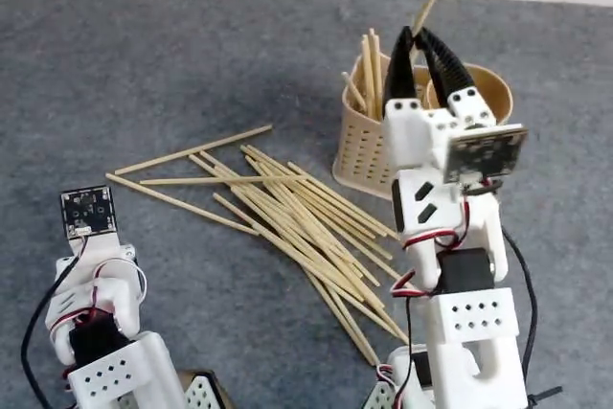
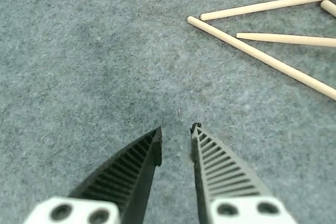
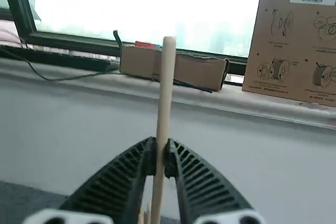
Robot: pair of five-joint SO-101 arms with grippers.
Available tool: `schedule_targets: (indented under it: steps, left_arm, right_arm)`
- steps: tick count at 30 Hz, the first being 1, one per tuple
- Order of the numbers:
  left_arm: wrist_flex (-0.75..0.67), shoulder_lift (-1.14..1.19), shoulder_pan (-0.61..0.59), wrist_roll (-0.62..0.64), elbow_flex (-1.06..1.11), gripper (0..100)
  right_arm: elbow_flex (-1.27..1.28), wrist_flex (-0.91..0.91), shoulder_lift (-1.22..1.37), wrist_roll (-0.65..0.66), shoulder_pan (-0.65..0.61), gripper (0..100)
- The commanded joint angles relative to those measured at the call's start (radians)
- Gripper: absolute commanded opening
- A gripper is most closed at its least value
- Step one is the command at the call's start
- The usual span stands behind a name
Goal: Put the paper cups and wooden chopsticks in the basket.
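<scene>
The right gripper [image 3: 160,153] is shut tight on one chopstick [image 3: 167,93], holding it nearly upright over the basket [image 1: 359,155] in the upper right of the high view. The left gripper [image 2: 176,132] is open a little and holds nothing. The pile of sticks [image 1: 297,217] lies in the middle. They look light, stiff and smooth, so they could slip. It is best to pinch one near its middle.

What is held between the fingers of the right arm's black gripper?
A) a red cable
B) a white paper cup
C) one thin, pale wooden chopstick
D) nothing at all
C: the right gripper is shut on one thin, pale wooden chopstick, which stands upright between its fingers, over the beige perforated basket.
</scene>
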Motion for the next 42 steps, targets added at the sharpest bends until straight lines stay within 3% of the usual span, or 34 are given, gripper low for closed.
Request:
schedule_targets:
  steps: [1, 8, 14, 26, 30, 34, 42]
  left_arm:
    - [-0.015, -0.008, 0.018, 0.006, -0.01, 11]
    - [-0.015, -0.008, 0.018, 0.006, -0.01, 11]
    - [-0.015, -0.008, 0.018, 0.006, -0.01, 11]
    - [-0.017, -0.008, 0.018, 0.006, -0.01, 11]
    - [-0.017, -0.008, 0.018, 0.006, -0.01, 11]
    - [-0.017, -0.008, 0.018, 0.006, -0.01, 11]
    - [-0.017, -0.008, 0.018, 0.006, -0.01, 11]
  right_arm:
    - [0.028, -0.015, -0.008, 0.044, -0.019, 10.3]
    - [-0.064, 0.24, -0.01, 0.031, -0.027, 10.1]
    - [-0.194, 0.567, -0.01, -0.155, -0.03, 10.1]
    - [-0.231, 1.064, -0.01, -0.16, -0.305, 10.1]
    - [-0.225, 1.145, -0.004, -0.152, -0.412, 10.1]
    - [-0.208, 1.188, 0.001, -0.061, -0.504, 8.4]
    - [-0.11, 1.191, 0.031, -0.035, -0.555, 8.0]
